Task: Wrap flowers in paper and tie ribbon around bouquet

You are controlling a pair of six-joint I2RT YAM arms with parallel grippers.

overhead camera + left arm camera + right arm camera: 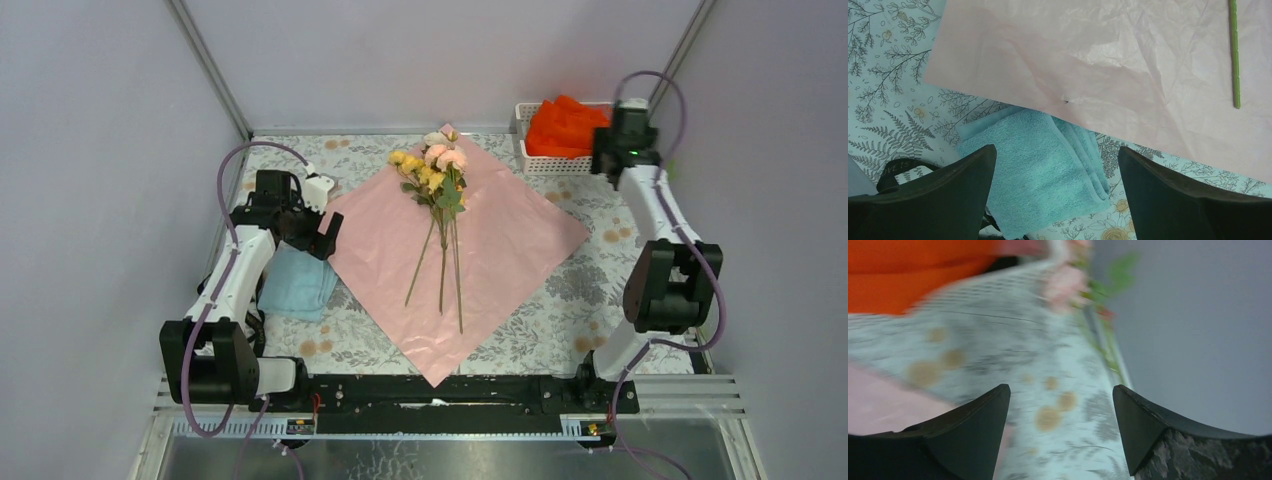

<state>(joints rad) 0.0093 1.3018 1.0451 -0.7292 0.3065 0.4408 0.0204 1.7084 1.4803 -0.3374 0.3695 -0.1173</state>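
Snagging risk: left gripper [1055, 149] hangs with jaws spread over blue cloth [1048, 185], paper [1098, 65] just ahead; right gripper [1061, 387] spread, empty.

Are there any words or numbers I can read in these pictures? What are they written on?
Pale letters on a black part at the lower left of the left wrist view: too small and cut off to read.
No other text: the paper, flowers, blue cloth and basket carry none, and the tablecloth has only printed leaves and blooms.
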